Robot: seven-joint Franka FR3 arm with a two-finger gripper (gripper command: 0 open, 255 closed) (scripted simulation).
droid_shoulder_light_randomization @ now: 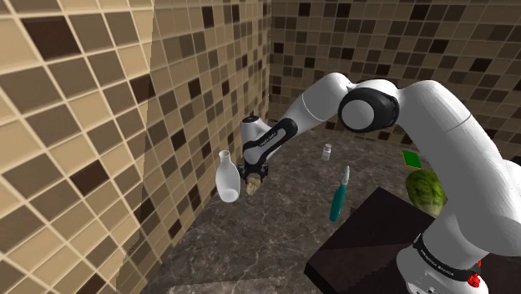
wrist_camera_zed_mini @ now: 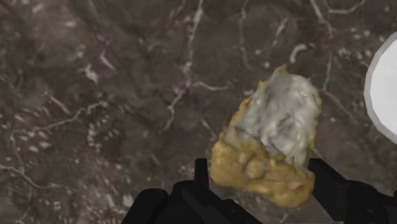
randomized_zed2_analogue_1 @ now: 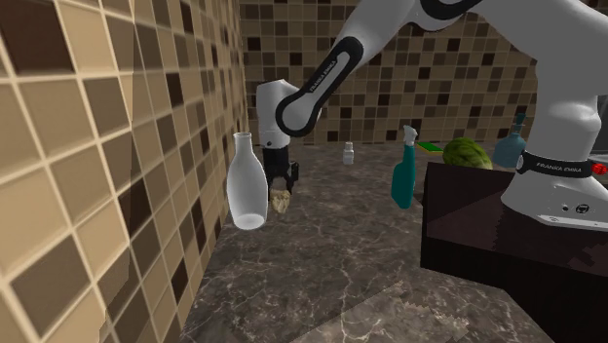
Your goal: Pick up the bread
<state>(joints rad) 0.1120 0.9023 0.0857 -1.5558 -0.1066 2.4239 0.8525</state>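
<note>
You're in a kitchen, pretty clearly. The walls are done in small brown and beige square tiles [droid_shoulder_light_randomization: 75, 125], and a dark veined marble countertop [droid_shoulder_light_randomization: 275, 242] runs into the corner. The usual kitchen stuff is around too: a tall white bottle [randomized_zed2_analogue_1: 247, 185], a teal spray bottle [randomized_zed2_analogue_1: 403, 173], a little white shaker jar [randomized_zed2_analogue_1: 348, 151], a round green melon-looking thing [droid_shoulder_light_randomization: 426, 190] and a yellow-crusted chunk of bread [wrist_camera_zed_mini: 273, 146].

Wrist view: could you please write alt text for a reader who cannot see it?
A piece of bread, yellow-brown and grey-white, lies between the two open fingers of the black gripper. Behind it is a dark marbled countertop, with the rounded edge of a white bottle beside the bread.
</note>
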